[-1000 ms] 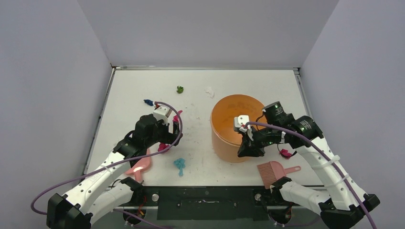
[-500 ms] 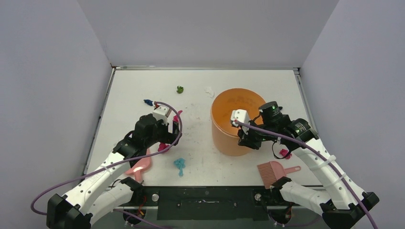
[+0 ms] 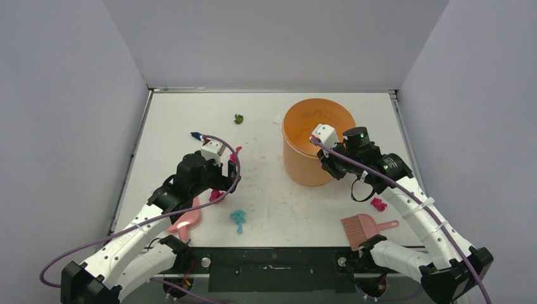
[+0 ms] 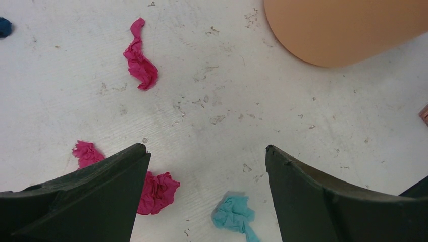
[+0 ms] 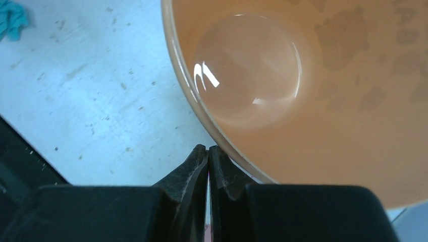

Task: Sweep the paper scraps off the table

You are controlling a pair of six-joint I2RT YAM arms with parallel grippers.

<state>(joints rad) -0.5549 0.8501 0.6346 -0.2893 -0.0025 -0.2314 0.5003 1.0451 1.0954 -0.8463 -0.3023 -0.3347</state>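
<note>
The paper scraps lie scattered on the white table (image 3: 171,114): green (image 3: 239,118), white (image 3: 277,119), dark blue (image 3: 197,135), magenta (image 3: 235,154), magenta (image 3: 216,195), cyan (image 3: 239,218), and magenta at the right (image 3: 379,204). My left gripper (image 3: 229,172) is open and empty above the table. In its wrist view the left gripper (image 4: 207,148) frames a cyan scrap (image 4: 234,214) and a magenta scrap (image 4: 157,191); another magenta scrap (image 4: 141,63) lies further off. My right gripper (image 3: 330,166) is shut and empty against the outside of the orange bucket (image 3: 315,149). In its wrist view the right gripper (image 5: 208,149) sits beside the bucket's rim (image 5: 186,91).
A pink brush (image 3: 364,228) lies at the front right near the table's edge. A pink dustpan (image 3: 185,220) lies at the front left under my left arm. The orange bucket stands upright at the back right. Grey walls enclose the table on three sides.
The orange bucket has moved away from me toward the back right, with my shut right gripper following against its side. My left gripper has hardly moved.
</note>
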